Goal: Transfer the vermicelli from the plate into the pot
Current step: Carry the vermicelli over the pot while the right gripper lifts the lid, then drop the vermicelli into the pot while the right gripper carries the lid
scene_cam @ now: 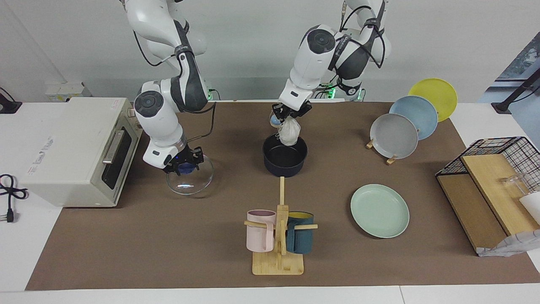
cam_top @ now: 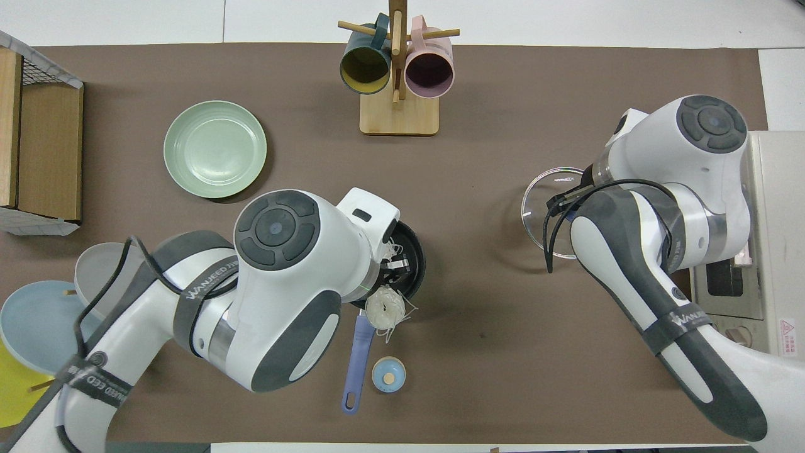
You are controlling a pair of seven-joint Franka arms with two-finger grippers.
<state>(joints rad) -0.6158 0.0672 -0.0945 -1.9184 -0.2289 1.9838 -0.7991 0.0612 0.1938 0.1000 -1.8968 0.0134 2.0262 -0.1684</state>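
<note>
In the middle of the table, the pot (scene_cam: pixel 284 158) is sitting with its black inside showing, and it is my marker for everything else. The toaster oven (scene_cam: pixel 71 152) is standing well apart from the pot, at the right arm's end of the table. The mint-green plate (scene_cam: pixel 379 210) is lying farther from the robots than the pot, toward the left arm's end, and it is bare now. The glass lid (scene_cam: pixel 190 179) is beside the pot, toward the right arm's end. The right gripper (scene_cam: pixel 182 164) is clenched on the lid's blue knob, and the lid is looking a little tilted.

The left gripper (scene_cam: pixel 290 114) is hanging right over the pot, pinching the vermicelli (scene_cam: pixel 289 131) tight. The noodle bundle is dangling just above the pot's rim, on the side nearer to the robots. I cannot tell if it is touching the rim.

Here is what could go wrong, I think. The bundle is hanging near the edge, not over the middle. If the gripper is letting go here, the noodles could be landing on the rim and tipping out onto the table. Loose strands are sticking out too, and they could be snagging on the fingers.
</note>
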